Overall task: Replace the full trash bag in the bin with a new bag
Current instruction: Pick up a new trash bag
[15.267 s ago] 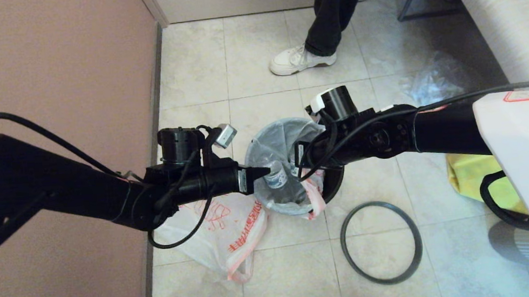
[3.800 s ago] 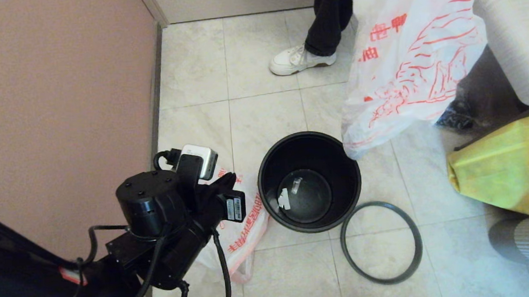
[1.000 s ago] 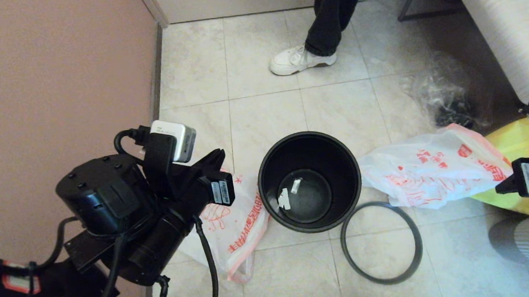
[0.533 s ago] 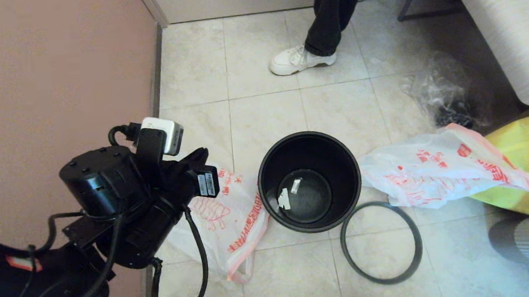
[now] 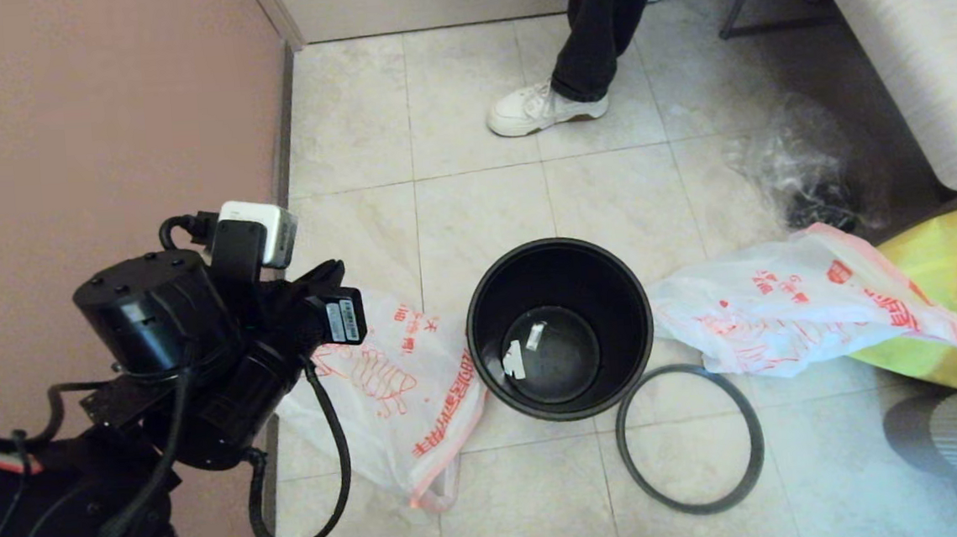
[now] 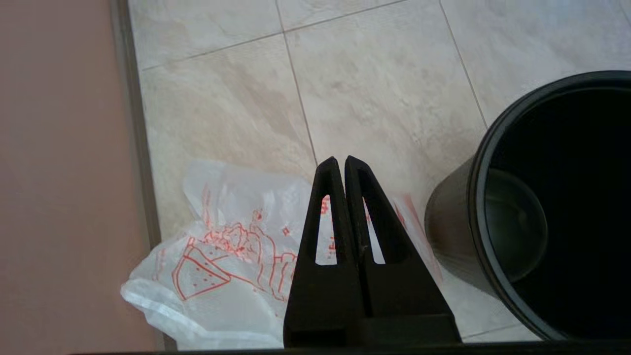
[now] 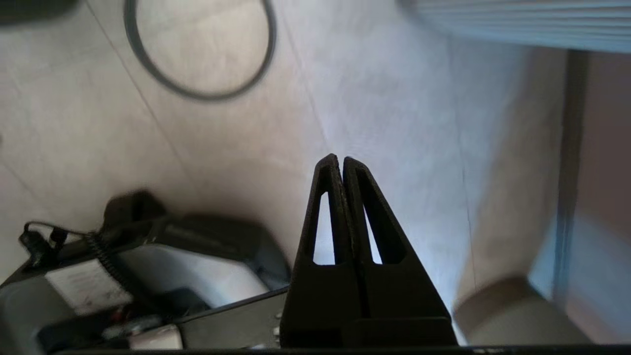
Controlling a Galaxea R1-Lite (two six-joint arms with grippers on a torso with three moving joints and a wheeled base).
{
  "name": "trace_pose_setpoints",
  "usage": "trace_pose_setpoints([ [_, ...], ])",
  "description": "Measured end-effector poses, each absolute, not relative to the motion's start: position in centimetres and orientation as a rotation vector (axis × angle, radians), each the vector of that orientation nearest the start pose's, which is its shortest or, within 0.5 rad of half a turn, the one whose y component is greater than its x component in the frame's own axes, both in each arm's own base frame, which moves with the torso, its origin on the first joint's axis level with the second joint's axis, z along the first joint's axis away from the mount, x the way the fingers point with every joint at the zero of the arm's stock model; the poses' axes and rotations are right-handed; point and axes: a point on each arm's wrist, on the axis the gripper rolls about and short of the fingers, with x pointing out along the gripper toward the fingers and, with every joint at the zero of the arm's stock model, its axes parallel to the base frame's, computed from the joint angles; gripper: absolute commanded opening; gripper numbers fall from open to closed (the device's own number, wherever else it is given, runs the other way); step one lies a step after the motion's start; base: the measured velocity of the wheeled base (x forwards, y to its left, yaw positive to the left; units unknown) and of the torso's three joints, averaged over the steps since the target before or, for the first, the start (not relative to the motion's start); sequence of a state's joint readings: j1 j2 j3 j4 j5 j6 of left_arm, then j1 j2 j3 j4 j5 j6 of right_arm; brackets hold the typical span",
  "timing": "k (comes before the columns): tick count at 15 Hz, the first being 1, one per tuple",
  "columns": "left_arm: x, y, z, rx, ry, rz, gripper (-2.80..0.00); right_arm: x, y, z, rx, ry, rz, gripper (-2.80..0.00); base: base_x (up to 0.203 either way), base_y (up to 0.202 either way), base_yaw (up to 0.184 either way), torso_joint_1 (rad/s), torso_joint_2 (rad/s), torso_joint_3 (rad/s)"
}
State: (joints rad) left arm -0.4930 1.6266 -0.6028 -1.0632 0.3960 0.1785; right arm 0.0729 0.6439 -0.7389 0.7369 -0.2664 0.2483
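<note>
The round dark bin stands unlined on the tiles, with only scraps on its bottom. Its grey ring rim lies loose on the floor in front of it. The full trash bag, white with red print, lies slumped to the bin's right; its contents do not show. The new bag lies flat to the bin's left. My left gripper hovers shut and empty above the new bag, beside the bin. My right gripper is shut and empty, drawn back over bare floor near the ring.
A pink wall runs close along the left. A person's white shoe stands beyond the bin. A crumpled clear bag, a yellow fabric bag and a sofa crowd the right. My own base shows in the right wrist view.
My left gripper has drifted left toward the wall, uncovering more of the new bag. My right gripper, at the head view's right edge a second ago, has withdrawn out of it. The full bag lies still.
</note>
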Motion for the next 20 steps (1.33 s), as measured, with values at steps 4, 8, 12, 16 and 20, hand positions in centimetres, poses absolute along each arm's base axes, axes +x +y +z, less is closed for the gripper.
trace_pose_setpoints([
  [4, 24.1, -12.4, 19.0, 0.166, -0.032, -0.107, -2.8, -5.3, -0.7, 18.6, 0.126, 0.483, -0.244, -2.8, 0.0, 0.0, 0.0, 0.0, 0.0, 0.0],
  [8, 23.9, -12.7, 18.6, 0.17, -0.022, -0.122, -2.8, -8.5, -0.5, 14.2, 0.059, 0.403, -0.169, -2.8, 0.0, 0.0, 0.0, 0.0, 0.0, 0.0],
  [12, 23.6, -13.0, 18.3, 0.175, -0.013, -0.14, -2.8, -5.5, -0.3, 10.7, 0.02, 0.211, -0.115, -2.8, 0.0, 0.0, 0.0, 0.0, 0.0, 0.0],
  [16, 23.6, -13.1, 17.9, 0.176, -0.004, -0.144, -2.8, -3.1, -0.1, 8.6, -0.059, 0.056, -0.015, -2.8, 0.0, 0.0, 0.0, 0.0, 0.0, 0.0],
  [20, 24.0, -13.4, 16.5, 0.198, 0.034, -0.148, -2.8, -2.6, 0.0, 7.7, -0.062, 0.038, 0.04, -2.8, 0.0, 0.0, 0.0, 0.0, 0.0, 0.0],
])
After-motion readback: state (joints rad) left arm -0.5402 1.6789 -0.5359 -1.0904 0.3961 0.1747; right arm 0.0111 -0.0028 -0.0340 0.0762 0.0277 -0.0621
